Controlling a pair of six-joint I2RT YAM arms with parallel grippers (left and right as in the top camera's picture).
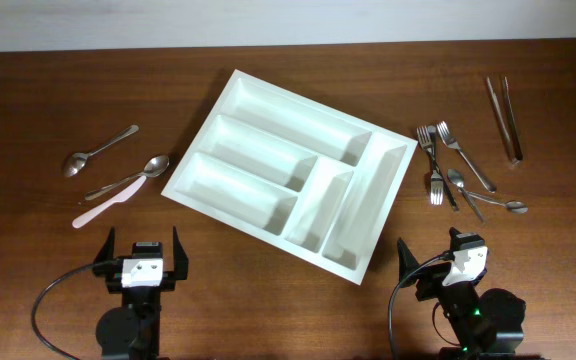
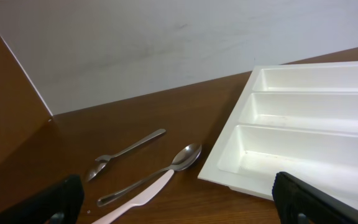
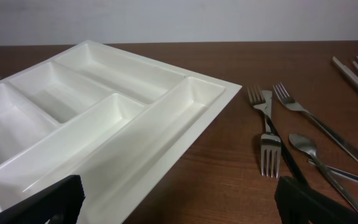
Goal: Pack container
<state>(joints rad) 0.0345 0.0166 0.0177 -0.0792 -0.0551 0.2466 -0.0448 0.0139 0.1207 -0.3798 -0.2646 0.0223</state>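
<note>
My left pincer (image 1: 143,240) and right pincer (image 1: 430,245) hang spread, empty. I'd pinch the nearest fork (image 3: 267,154) mid-handle with the right, laying it lengthwise in the tray (image 1: 238,185).

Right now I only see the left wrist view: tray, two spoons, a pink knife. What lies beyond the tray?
Observer: On the side of the right gripper, forks, spoons and metal tongs lie on the table.
Operator: Is the tray holding anything?
Observer: No, all five compartments are empty, including two narrow ones you can't see.
Operator: Is the right gripper holding something?
Observer: No, it is open and empty.
</note>
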